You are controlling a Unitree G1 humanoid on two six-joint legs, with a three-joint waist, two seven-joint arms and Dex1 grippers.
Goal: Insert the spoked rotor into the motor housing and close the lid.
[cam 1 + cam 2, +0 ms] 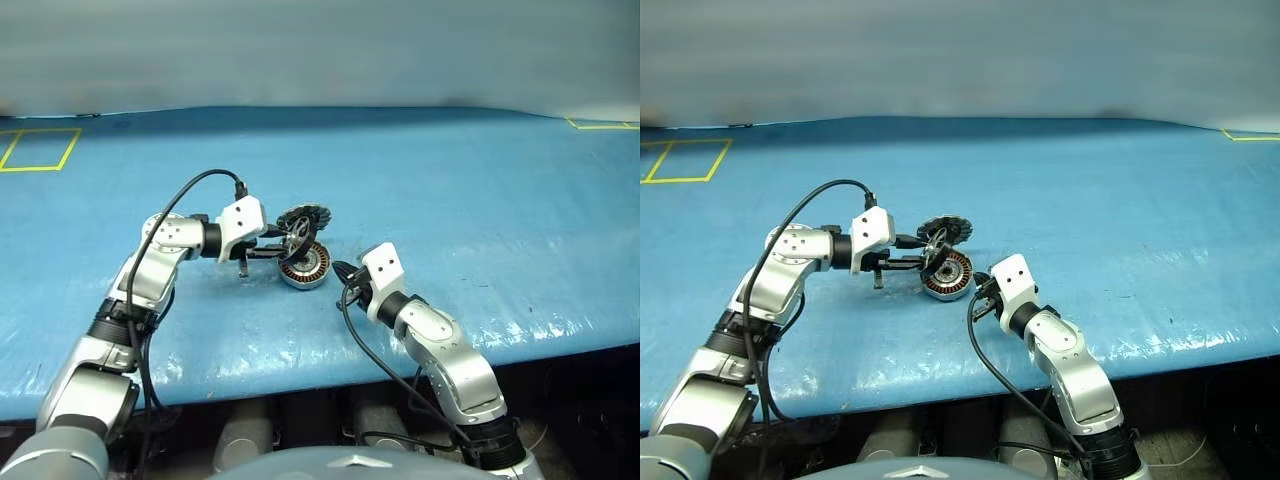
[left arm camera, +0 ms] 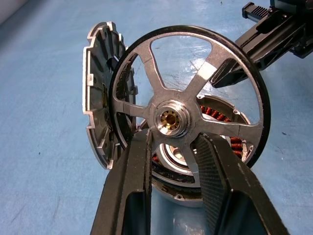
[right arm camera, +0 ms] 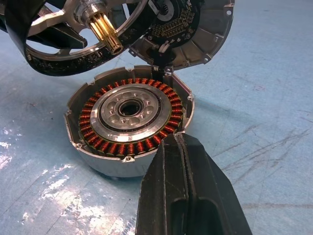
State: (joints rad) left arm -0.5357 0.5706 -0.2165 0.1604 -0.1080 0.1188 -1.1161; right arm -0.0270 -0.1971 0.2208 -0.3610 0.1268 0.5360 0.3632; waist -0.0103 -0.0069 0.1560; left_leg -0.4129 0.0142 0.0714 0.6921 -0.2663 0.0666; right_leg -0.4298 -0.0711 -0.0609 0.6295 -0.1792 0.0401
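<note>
Rotor status: your left gripper [image 2: 173, 161] has its two fingers pinching the spoked rotor [image 2: 188, 93], one finger on each side of a single spoke, just below the hub. You hold the wheel tilted, in the air, just above the open motor housing [image 3: 129, 125]; its brass-coloured shaft points down toward the housing's central bore but is not in it.

Housing sits on the blue table surface [image 1: 450, 180], roughly midway between the left and right edges and nearer the front edge than the far one. You can see the copper windings ring fully exposed.

Lid [image 3: 195, 32] stands open, raised nearly upright from the housing's far rim, ribbed dark face toward the rotor.

Your right gripper [image 3: 183, 161] has its fingers pressed together, tips right at the housing's near outer wall; contact cannot be confirmed.
</note>
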